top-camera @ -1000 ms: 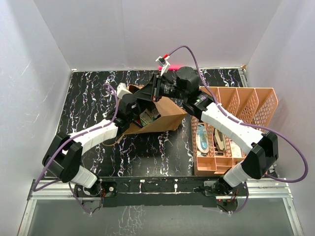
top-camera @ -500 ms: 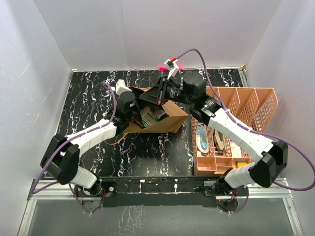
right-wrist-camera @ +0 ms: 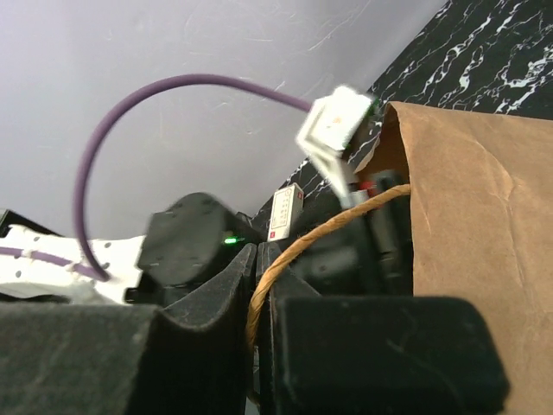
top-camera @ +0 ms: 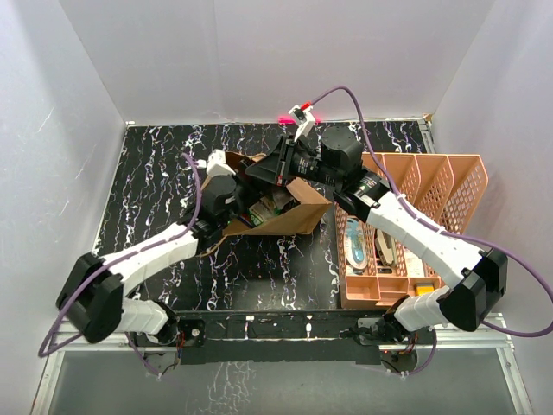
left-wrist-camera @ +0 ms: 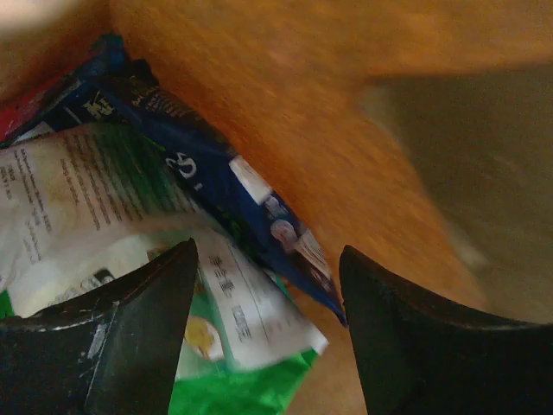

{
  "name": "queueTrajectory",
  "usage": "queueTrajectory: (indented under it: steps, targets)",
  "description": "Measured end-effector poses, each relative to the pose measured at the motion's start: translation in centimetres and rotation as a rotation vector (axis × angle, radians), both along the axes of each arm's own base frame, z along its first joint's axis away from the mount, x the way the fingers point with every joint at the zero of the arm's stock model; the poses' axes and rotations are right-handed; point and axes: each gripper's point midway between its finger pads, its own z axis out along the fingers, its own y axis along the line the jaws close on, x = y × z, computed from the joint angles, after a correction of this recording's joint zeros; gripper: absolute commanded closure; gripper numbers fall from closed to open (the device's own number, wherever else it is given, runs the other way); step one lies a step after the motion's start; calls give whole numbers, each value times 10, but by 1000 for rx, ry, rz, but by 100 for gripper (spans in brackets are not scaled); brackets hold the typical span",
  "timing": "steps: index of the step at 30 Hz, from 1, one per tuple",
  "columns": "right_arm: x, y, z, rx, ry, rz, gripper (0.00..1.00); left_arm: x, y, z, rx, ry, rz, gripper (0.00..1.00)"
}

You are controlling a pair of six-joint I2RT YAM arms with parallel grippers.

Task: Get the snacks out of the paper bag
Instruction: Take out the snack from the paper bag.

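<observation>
Lying tipped, paper bag [top-camera: 302,216] mouth facing left, right claw [right-wrist-camera: 257,259] pinching its handle [right-wrist-camera: 328,229], left claw [left-wrist-camera: 266,259] apart over snacks [left-wrist-camera: 95,190].

Left black gripper [left-wrist-camera: 266,255] sits inside the brown paper bag [top-camera: 294,216], jaws apart. Right gripper [right-wrist-camera: 257,252] clamps the bag's tan cord handle [right-wrist-camera: 346,218].

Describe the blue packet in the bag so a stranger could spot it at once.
Find the brown paper bag in the middle of the black marbled table. Inside, the blue packet lies between the bag's wall and a green-white packet. Only it is dark blue with small white print.
</observation>
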Motion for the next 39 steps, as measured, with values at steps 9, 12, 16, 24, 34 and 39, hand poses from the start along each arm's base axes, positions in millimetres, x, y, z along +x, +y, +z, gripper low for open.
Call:
queueTrajectory:
  steps: [9,12,16,24,34,39]
  targets:
    - [7,-2,2,-14,-34,-39,92,-64,51,96,-35,-194,-12,20]
    - [8,-3,8,-8,-48,-42,92,-75,58,106,-48,-208,-22,35]
    - [8,-3,10,-5,-52,-44,92,-71,50,88,-21,-159,-45,64]
    - [8,-3,10,-2,-50,-46,92,-65,13,18,109,-21,-102,68]
    - [9,-3,11,0,-49,-48,92,-60,-27,-29,195,7,-104,38]
    - [9,-3,11,-1,-49,-51,92,-36,-44,-24,173,5,-51,13]
